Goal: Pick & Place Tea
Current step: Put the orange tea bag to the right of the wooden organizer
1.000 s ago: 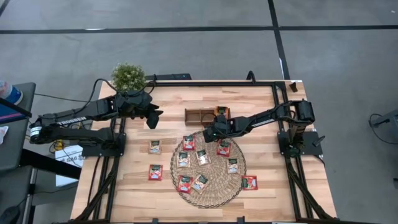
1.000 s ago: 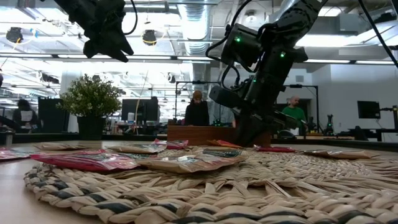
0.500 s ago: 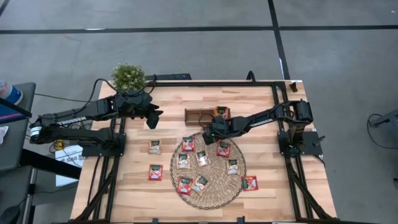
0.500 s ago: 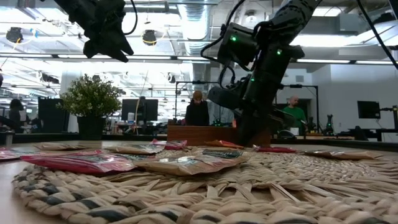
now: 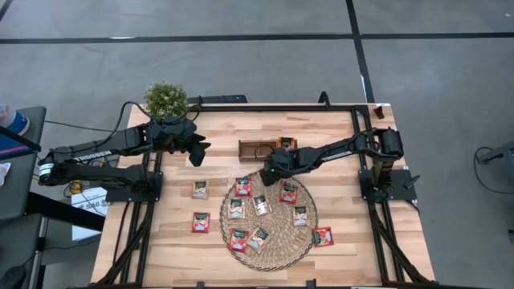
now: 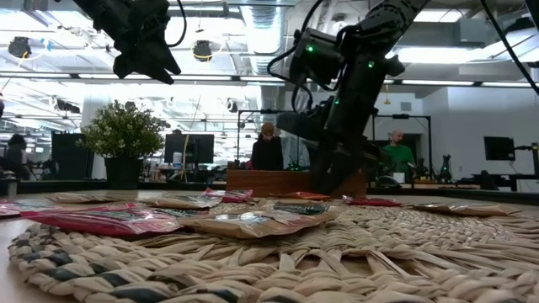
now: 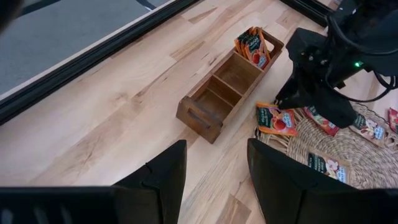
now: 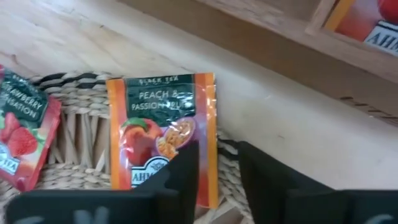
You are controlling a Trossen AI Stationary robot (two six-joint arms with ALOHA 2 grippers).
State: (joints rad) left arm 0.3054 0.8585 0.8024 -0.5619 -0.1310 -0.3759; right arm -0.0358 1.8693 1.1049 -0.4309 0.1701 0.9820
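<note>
Several tea sachets lie flat on the round wicker mat (image 5: 281, 229), red ones (image 5: 242, 187) and beige ones (image 5: 262, 205); others lie on the wood (image 5: 200, 222). More stand in an end compartment (image 7: 254, 46) of the wooden tray (image 5: 255, 148). My right gripper (image 8: 217, 149) is open, low over the mat's far edge, at an orange peach sachet (image 8: 161, 134) that rests on the mat's rim. One finger overlaps the sachet's corner and the other stands past its edge. My left gripper (image 5: 198, 154) waits open and raised, left of the tray. My right gripper points down at the orange sachet's corner (image 8: 208, 127), near the tray side. Its own finger (image 8: 186, 168) covers that spot, so I cannot tell whether it touches the sachet. The sachet lies flat on the mat's edge.
A potted plant (image 5: 166, 98) stands at the far left corner. The tray's other two compartments (image 7: 214, 99) show bare wood. Bare table lies between the tray and the left arm and along the near edge. People stand in the room beyond the table.
My right gripper has shifted a little toward the table's left along the mat's far edge, staying low and opening. The left arm has kept still; the sachets on the mat have slid slightly toward the near edge with it.
</note>
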